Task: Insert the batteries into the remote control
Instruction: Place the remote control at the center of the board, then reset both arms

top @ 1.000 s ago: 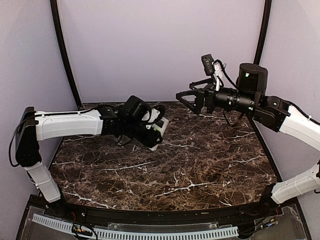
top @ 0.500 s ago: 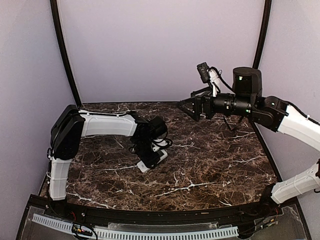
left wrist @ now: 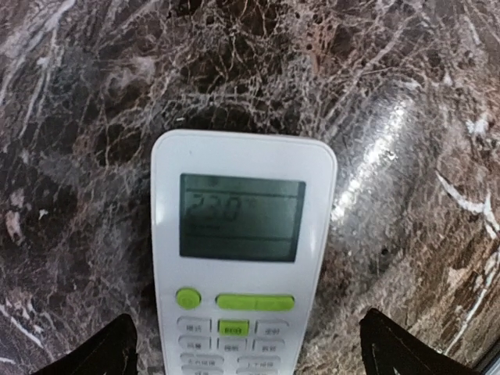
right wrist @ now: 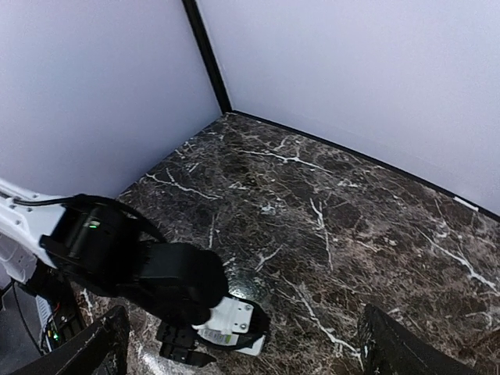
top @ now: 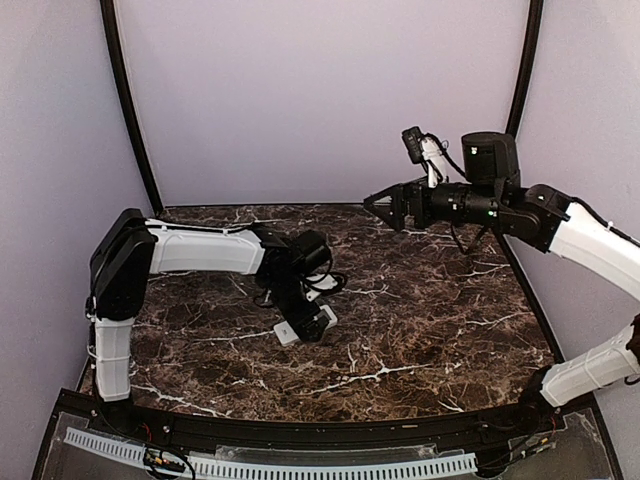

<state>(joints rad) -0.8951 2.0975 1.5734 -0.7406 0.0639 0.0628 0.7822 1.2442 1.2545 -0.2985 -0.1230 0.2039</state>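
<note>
The remote control lies face up on the dark marble table, its display lit and green buttons below it. My left gripper straddles its lower half, open, each black fingertip standing a little clear of the remote's sides. From above, the left gripper points down over the remote control at the table's middle. My right gripper hangs high at the back right, open and empty; in its own view the right gripper looks down on the left arm's wrist. The batteries are out of view.
The marble table is enclosed by lilac walls at the back and sides, with black corner posts. A black rim and a white slotted strip run along the near edge.
The left arm carried the remote from mid-air down to the table and its jaws opened off it. The right gripper drew back slightly to the right.
</note>
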